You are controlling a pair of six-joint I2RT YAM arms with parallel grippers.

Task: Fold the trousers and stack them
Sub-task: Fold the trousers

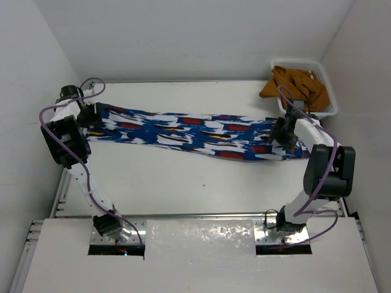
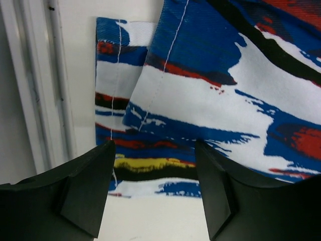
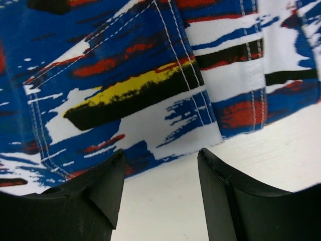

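The trousers (image 1: 195, 131), royal blue with white, red, yellow and black patches, lie stretched across the table from left to right. My left gripper (image 1: 93, 122) hovers at their left end, open; in the left wrist view the hem edge (image 2: 150, 170) lies between and beyond the empty jaws of my gripper (image 2: 155, 150). My right gripper (image 1: 284, 135) is over the right end, also open. In the right wrist view the waist end with stitched seams (image 3: 145, 95) lies just past the right gripper (image 3: 161, 158), with bare table between the fingers.
A white basket (image 1: 326, 85) holding an orange-brown garment (image 1: 293, 84) stands at the back right corner. White walls close in left, right and behind. A metal rail (image 2: 42, 100) runs along the table's left edge.
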